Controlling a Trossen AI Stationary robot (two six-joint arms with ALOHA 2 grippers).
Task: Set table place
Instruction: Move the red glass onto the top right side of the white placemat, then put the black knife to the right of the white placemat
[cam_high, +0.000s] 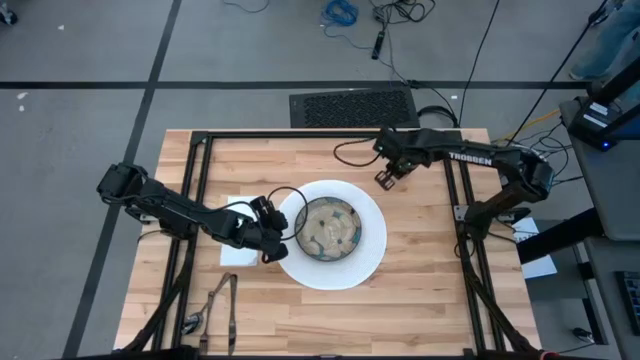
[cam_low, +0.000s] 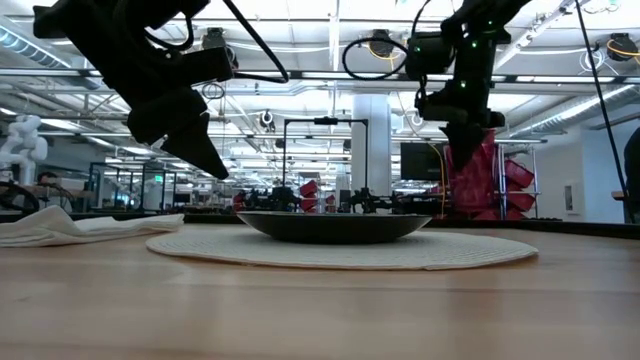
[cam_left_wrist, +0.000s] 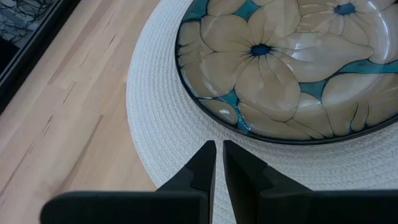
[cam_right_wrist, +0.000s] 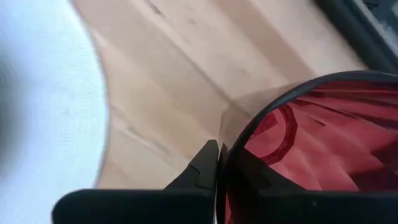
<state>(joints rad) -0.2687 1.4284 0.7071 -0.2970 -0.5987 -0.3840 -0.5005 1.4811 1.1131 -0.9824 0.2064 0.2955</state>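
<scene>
On the wooden table (cam_high: 420, 290), a big white placemat (cam_high: 372, 262) carries a beige-blue flowered bowl (cam_high: 328, 228) at its centre. My left gripper (cam_left_wrist: 217, 149) hovers shut over the placemat's left rim, touching nothing. Under the left arm, a white napkin (cam_high: 235, 252) lies flat left of the placemat. Dark cutlery (cam_high: 222, 300) lies at the near left. Beyond the placemat's far right rim, my right gripper (cam_high: 385, 180) is shut on a red cup (cam_right_wrist: 311, 137), also seen in the low view (cam_low: 478, 175). My right gripper pinches the red cup's wall at its rim (cam_right_wrist: 231, 134). One finger (cam_right_wrist: 205, 163) is outside, and the other shows darkly through the red wall. The fingers come from above, pointing steeply down. The cup hangs tilted below them and looks clear of the table.
Black frame bars (cam_high: 190, 200) and the arms' bases stand along the table's left and right sides. A cable (cam_high: 350, 150) loops over the far part of the table. Bare wood lies right of the placemat and along the near edge.
</scene>
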